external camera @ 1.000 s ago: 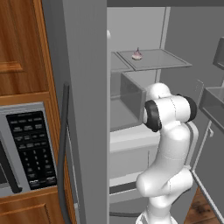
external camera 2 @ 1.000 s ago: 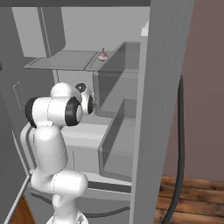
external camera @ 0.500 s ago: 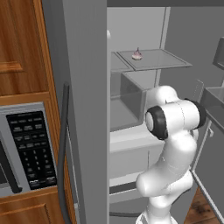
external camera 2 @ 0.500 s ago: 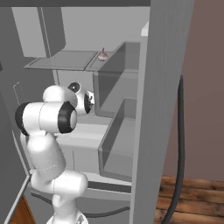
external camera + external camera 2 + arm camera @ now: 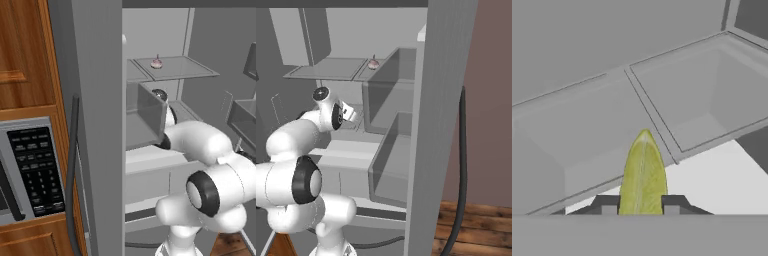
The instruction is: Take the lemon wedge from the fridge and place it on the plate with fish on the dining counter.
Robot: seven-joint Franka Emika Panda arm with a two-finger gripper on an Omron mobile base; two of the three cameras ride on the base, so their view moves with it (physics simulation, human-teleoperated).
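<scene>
Gripper (image 5: 642, 207) is clamped on the lemon wedge (image 5: 643, 175): in the hand view the two dark finger tips sit tight against either side of the yellow-green piece, which stands up between them with its pointed end away from the camera. The hold is low on the wedge, near its broad end, likely so that the thin tip stays free and the piece cannot pivot out. The wedge is therefore off any shelf and carried in the hand, inside the open fridge (image 5: 97, 100). Beyond it lie the grey drawer compartments (image 5: 712, 100) of the fridge interior. From the base cameras the arm reaches in at mid height, below the upper glass shelf (image 5: 175, 67); the wrist (image 5: 338, 112) is level with the door bin (image 5: 391, 85) of the left door. A small pinkish round item with a stem (image 5: 156, 63) sits on that upper shelf, toward its back edge, well apart from the hand and not part of the job. Judgement: pick is done, withdrawal from the fridge is the step in hand; plate and dining counter are yet to be reached. Risk: brushing the door bin on the way out.
</scene>
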